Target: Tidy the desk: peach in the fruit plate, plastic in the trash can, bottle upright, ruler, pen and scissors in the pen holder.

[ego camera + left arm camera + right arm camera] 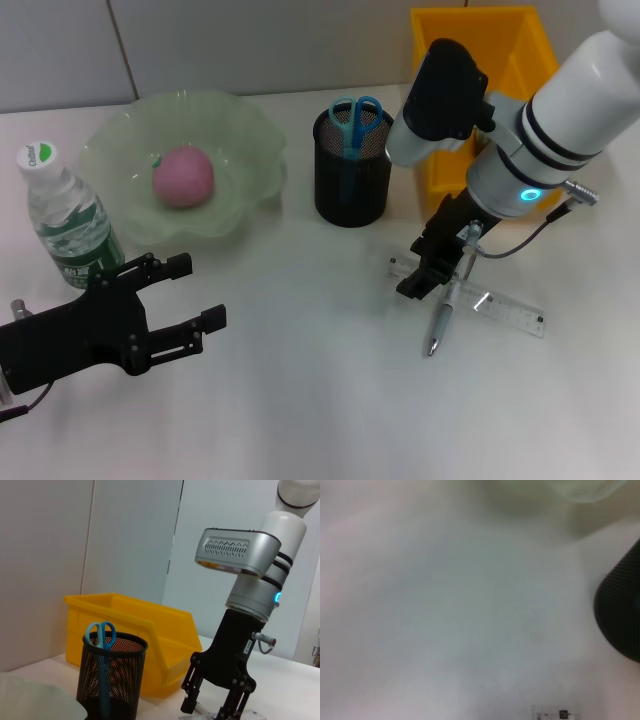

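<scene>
From the head camera we see the right tool (432, 262) low over the pen (441, 318) and the clear ruler (497, 305) on the tabletop (320, 400); whether it grips anything, we cannot tell. The pen runs toward us, tip nearest; the ruler crosses under it. The left wrist camera adds the right tool's spread fingers (192, 690) beside the pen holder (111, 677) holding the scissors (101, 636). Our left tool (175, 300) hovers open, empty.
</scene>
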Available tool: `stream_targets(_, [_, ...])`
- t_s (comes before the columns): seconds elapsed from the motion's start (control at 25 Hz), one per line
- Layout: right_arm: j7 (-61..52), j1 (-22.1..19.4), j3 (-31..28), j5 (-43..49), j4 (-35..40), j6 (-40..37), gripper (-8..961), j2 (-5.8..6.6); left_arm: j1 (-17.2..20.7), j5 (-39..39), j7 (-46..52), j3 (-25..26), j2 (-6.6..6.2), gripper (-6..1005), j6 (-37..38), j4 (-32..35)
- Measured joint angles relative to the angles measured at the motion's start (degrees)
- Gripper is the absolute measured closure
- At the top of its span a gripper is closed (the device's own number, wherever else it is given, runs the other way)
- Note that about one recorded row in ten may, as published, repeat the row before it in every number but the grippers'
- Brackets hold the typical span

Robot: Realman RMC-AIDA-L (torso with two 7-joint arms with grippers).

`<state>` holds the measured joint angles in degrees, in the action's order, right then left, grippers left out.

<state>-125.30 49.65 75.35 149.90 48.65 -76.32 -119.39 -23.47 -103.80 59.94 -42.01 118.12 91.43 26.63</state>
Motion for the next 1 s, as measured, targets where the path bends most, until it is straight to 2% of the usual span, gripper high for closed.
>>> stream_targets(1.0, [0.1,0.2,2.1,-2.3,-1.9,3.2,343,-0.23,0.0,0.0,0.0,0.0,0.01,187,0.0,0.3])
